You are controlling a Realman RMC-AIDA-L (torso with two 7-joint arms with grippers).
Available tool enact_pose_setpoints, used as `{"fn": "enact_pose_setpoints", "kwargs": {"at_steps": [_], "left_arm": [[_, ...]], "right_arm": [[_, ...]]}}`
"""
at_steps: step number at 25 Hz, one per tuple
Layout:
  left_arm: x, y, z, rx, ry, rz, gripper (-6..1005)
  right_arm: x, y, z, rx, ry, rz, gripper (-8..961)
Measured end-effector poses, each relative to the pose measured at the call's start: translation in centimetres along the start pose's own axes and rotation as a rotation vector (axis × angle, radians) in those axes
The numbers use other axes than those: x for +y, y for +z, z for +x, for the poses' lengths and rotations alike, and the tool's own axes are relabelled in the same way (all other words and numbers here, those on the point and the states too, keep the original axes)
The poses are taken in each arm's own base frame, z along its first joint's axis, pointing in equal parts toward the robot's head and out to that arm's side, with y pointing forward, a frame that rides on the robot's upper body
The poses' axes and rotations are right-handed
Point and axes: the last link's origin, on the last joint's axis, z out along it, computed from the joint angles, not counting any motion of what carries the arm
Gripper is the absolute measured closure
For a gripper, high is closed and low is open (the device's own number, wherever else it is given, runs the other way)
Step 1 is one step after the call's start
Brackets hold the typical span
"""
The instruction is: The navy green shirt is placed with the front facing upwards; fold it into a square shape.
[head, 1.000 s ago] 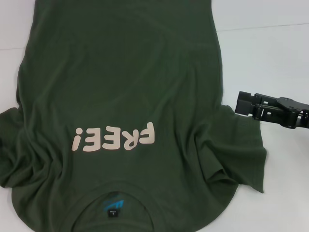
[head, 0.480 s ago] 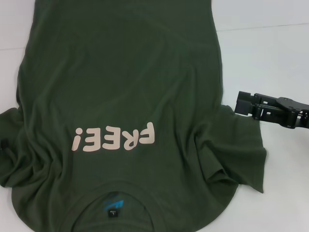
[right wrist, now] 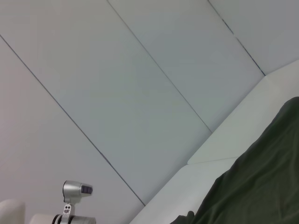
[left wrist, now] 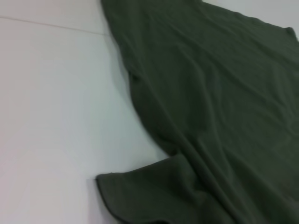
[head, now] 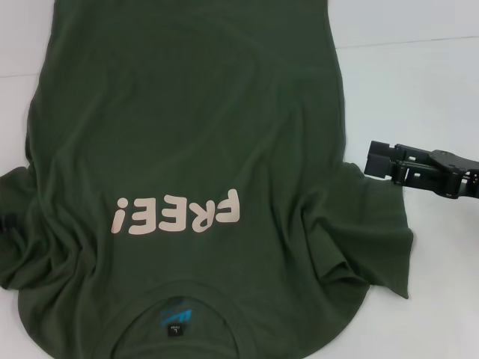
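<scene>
**Shirt flat, right gripper unmoved at the sleeve**

Head view: the navy green shirt (head: 187, 172) lies front-up on the white table (head: 419, 90), collar nearest the robot, its "FREE!" lettering (head: 177, 215) reading upside down. The right gripper (head: 378, 159) hangs at the edge of the right-hand sleeve, exactly where it was half a second ago; whether its fingers are parted cannot be told.

Left wrist view: shirt fabric and a sleeve on the table; the left gripper is out of sight.

Right wrist view: a shirt edge below the wall panels (right wrist: 140, 84).
</scene>
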Motion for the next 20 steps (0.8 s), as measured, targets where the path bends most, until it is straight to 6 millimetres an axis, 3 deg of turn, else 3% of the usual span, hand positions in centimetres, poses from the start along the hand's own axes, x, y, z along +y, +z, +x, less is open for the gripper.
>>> {"fn": "enact_pose_setpoints", "kwargs": {"at_steps": [9,20], "left_arm": [[0.9,0.2,0.6,0.012,0.01,-0.055,140],[-0.2,-0.3,0.5,0.038,0.009,0.02,139]], "right_arm": [[0.0,0.1,0.0,-0.001,0.001,-0.003,11],[0.0,0.2,0.0,-0.001,0.0,-0.004,11]]}}
